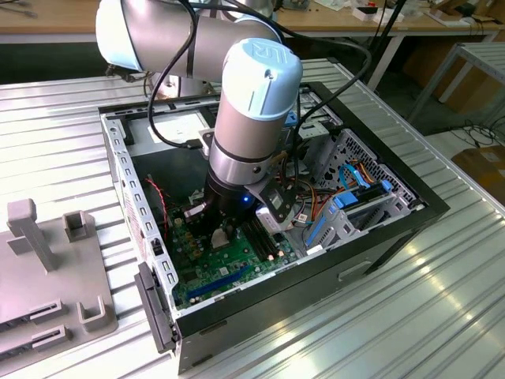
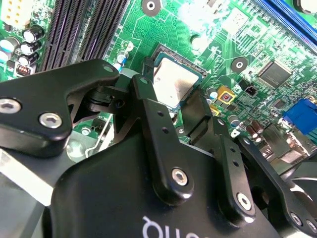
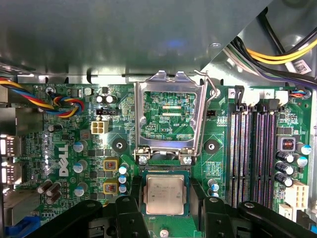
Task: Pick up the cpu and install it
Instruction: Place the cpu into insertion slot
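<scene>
On a ribbed metal table (image 1: 442, 316), a black metal computer case (image 1: 355, 257) lies open as the silver, blue-capped arm (image 1: 248, 103) reaches down to its glossy green board (image 3: 218, 124). The matte black gripper (image 2: 173, 94) has its jaws pinched narrowly on the cpu (image 3: 164, 194), a square grey plate sitting in its socket.

Exterior view high, oblique over case (image 1: 316, 272); both wrist views close above motherboard (image 3: 220, 129) (image 2: 208, 44).
</scene>
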Controlling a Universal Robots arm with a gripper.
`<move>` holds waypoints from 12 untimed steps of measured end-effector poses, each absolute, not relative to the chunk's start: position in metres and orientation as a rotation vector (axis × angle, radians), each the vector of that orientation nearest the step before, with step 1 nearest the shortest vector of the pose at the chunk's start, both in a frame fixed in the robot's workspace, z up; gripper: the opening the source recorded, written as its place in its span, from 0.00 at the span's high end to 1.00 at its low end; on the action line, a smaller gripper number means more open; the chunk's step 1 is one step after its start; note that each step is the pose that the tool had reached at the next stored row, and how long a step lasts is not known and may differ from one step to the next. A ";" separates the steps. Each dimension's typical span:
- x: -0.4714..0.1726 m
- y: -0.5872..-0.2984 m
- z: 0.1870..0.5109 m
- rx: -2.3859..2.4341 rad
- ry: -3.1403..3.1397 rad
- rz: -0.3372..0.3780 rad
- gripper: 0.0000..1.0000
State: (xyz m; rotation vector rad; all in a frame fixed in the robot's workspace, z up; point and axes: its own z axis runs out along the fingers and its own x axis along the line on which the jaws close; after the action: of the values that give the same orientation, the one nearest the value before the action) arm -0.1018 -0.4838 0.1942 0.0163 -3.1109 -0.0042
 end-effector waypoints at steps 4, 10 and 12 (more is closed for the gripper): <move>-0.102 -0.484 0.196 0.015 -3.111 -0.005 0.53; -0.102 -0.484 0.198 0.015 -3.111 -0.005 0.53; -0.102 -0.484 0.198 0.014 -3.111 -0.005 0.53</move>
State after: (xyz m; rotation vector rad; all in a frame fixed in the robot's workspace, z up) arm -0.1018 -0.4838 0.1983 0.0144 -3.1110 -0.0049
